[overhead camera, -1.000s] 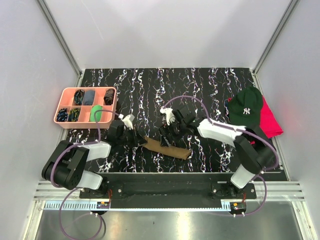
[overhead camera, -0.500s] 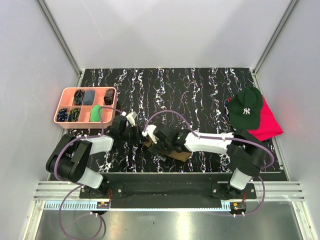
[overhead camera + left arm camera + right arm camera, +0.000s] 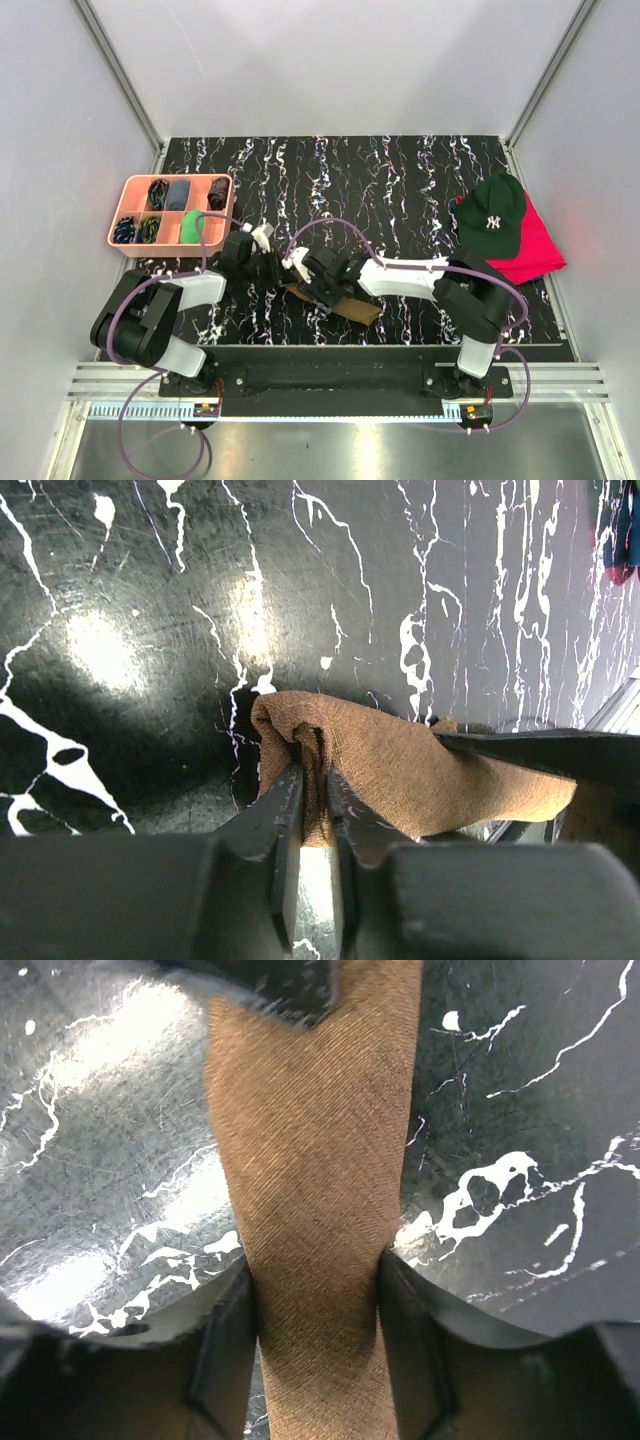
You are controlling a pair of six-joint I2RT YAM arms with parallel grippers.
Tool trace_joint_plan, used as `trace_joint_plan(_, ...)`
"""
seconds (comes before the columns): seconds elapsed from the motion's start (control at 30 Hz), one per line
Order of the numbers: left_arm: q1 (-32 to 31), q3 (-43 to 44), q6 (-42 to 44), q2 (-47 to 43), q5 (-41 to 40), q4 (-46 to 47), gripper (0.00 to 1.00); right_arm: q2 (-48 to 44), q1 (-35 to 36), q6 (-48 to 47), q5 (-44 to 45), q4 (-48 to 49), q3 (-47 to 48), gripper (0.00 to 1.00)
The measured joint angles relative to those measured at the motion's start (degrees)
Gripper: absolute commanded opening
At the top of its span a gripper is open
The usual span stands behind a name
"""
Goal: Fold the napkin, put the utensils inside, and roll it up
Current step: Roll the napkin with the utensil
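The napkin (image 3: 352,306) lies as a narrow olive-brown roll on the black marbled table, near the front edge. My left gripper (image 3: 278,272) is at the roll's left end, and in the left wrist view it (image 3: 313,772) is shut on a fold of the napkin (image 3: 420,770). My right gripper (image 3: 318,290) sits just right of it. In the right wrist view it (image 3: 315,1282) is closing on the napkin (image 3: 315,1150), with the roll between its fingers. The utensils are hidden.
A pink compartment tray (image 3: 118,215) with small items stands at the left. A dark green cap (image 3: 490,215) rests on a red cloth (image 3: 542,248) at the right. The two grippers are nearly touching. The table's front edge runs just below the roll.
My right arm came down to the roll, and its jaws began to close on the napkin. The left gripper stayed at the roll's left end, its jaws slightly wider.
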Motion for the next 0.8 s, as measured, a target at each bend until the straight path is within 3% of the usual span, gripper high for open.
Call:
trace_joint_plan(0.07,0.0,-0.3,-0.1,-1.1,-0.1,-0.5,0.41,0.4,-1.9,0.9,-3.5,-0.1,0.2,0.47)
trace_joint_plan(0.1,0.0,-0.4,0.2,-1.6,-0.2,-0.7,0.50,0.4,-2.4,1.0,-4.4,-0.3,0.4,0.46)
trace_joint_plan(0.23,0.0,-2.0,0.0,-7.0,-1.2,-2.3,0.59,1.1,-4.9,2.0,-11.6,-0.1,1.1,0.43)
trace_joint_plan(0.5,0.0,-6.8,0.0,-17.9,-4.0,-3.2,0.57,3.3,-8.6,3.9,-26.9,0.9,1.7,0.41)
trace_joint_plan(0.8,0.0,-10.5,0.0,-20.0,-4.8,-2.7,0.50,6.5,-13.3,5.4,-41.7,1.7,1.7,0.40)
